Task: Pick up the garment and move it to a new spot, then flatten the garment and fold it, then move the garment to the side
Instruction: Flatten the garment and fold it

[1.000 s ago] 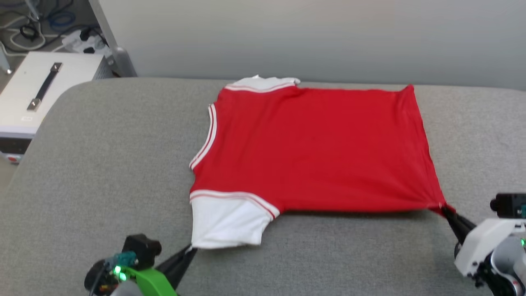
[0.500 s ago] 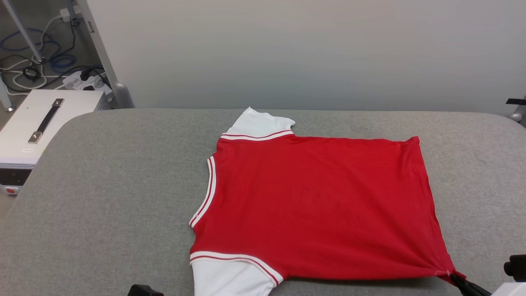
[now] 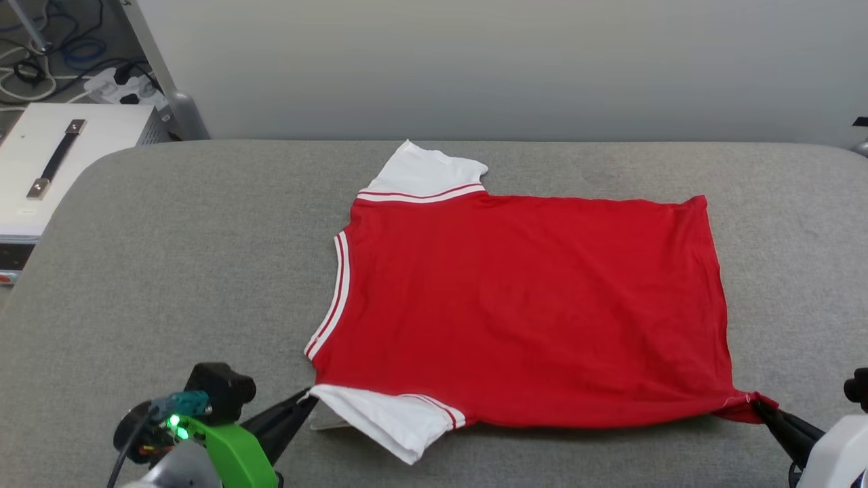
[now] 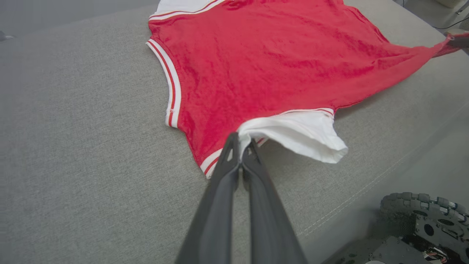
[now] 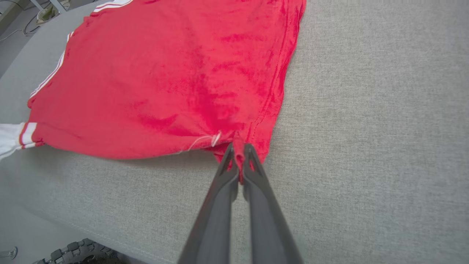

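Observation:
The garment [image 3: 522, 305], a red shirt with white sleeves and striped trim, lies spread on the grey padded table [image 3: 169, 257], neck to the left, plain red face up. My left gripper [image 3: 308, 398] is shut on the near white sleeve [image 4: 293, 134], which is lifted and folded over. In the left wrist view the left gripper [image 4: 242, 141] pinches the sleeve's edge. My right gripper [image 3: 758, 405] is shut on the near hem corner [image 5: 238, 154], which is pulled into a point. The far sleeve [image 3: 424, 173] lies flat.
A white box with a black handle [image 3: 54, 163] stands beyond the table's left end, with cables [image 3: 41, 61] on the floor behind it. A grey wall runs along the table's far side. The robot's wheeled base [image 4: 421, 220] shows below the table's near edge.
The head camera has tilted up, then partly back down. The near sleeve, already held a second ago, is now lifted higher and folded over. Both grippers stay shut on the garment.

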### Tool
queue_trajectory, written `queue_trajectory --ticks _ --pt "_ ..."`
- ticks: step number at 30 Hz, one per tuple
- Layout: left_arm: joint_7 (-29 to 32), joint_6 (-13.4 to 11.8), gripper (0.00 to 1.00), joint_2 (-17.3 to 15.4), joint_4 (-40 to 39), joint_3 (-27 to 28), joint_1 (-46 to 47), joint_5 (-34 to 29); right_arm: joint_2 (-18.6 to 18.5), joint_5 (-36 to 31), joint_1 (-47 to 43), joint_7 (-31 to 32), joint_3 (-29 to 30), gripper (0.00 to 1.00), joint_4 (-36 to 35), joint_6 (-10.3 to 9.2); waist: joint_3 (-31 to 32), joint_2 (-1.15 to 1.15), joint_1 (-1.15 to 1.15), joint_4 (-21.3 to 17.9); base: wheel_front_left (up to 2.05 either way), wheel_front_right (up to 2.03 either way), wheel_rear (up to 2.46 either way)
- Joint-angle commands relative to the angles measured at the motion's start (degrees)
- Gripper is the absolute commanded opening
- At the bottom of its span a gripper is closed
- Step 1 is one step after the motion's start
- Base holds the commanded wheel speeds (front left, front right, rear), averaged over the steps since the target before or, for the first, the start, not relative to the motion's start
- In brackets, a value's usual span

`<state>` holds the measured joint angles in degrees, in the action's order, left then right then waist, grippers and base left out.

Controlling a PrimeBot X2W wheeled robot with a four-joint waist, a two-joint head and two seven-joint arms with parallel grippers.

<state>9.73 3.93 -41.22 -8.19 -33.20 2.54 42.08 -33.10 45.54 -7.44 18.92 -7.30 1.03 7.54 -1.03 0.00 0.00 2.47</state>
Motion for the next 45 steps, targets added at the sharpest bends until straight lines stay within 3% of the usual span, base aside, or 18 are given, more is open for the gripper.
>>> queue_trajectory --ticks 1,18,34,35,36,37,38,39,40,45 --pt "0.5 0.6 0.00 0.1 0.4 0.2 2.4 -0.4 0.5 -0.9 1.8 1.0 0.4 0.00 -0.4 -0.05 -2.3 0.00 0.00 -0.5 0.00 0.00 0.00" --pt "4.1 3.4 0.00 1.8 13.0 -3.3 23.0 -0.6 4.3 -5.2 16.2 7.3 -0.3 0.00 6.2 -0.05 -12.4 0.00 0.00 -2.2 0.00 0.00 0.00" --pt "0.6 3.5 0.03 2.9 26.3 -14.7 35.3 0.8 5.3 -6.6 24.8 5.9 -4.8 0.00 13.9 -0.05 -16.6 0.00 0.00 -3.0 0.00 0.00 0.00" --pt "-0.1 3.6 0.44 3.3 27.4 -15.1 35.7 1.1 5.3 -6.7 25.2 5.6 -5.2 0.00 14.5 -0.05 -16.6 0.00 0.00 -3.0 0.00 0.00 0.00" --pt "-0.6 3.6 1.00 3.7 28.3 -15.6 36.0 1.2 5.3 -6.9 25.4 5.3 -5.4 0.00 14.9 -0.05 -16.4 0.00 0.00 -3.0 0.00 0.00 0.00" --pt "-1.4 3.6 1.00 4.1 29.5 -16.0 36.3 1.2 5.4 -7.0 25.8 4.6 -5.5 0.00 15.5 -0.05 -16.2 0.00 0.00 -2.9 0.00 0.00 0.00" --pt "-2.3 3.6 1.00 4.6 30.6 -16.1 36.5 1.2 5.5 -7.2 26.0 4.0 -5.5 0.22 15.9 -0.05 -15.9 0.00 0.00 -2.9 0.00 0.00 0.00" --pt "-3.5 3.6 1.00 5.1 31.8 -16.1 36.7 1.1 5.6 -7.4 26.2 3.2 -5.5 0.89 16.3 -0.05 -15.5 0.00 0.00 -2.8 0.00 0.00 0.00" --pt "-4.9 3.5 1.00 5.8 33.1 -15.8 36.7 1.1 5.8 -7.6 26.3 2.6 -5.4 1.00 16.9 -0.05 -15.1 0.00 0.00 -2.8 0.00 0.00 0.00" --pt "-11.0 1.8 1.00 9.2 37.1 -13.5 35.9 2.7 5.9 -8.4 25.7 -0.3 -5.3 1.00 17.7 -0.05 -12.1 0.00 0.00 -2.5 0.00 0.00 0.00"
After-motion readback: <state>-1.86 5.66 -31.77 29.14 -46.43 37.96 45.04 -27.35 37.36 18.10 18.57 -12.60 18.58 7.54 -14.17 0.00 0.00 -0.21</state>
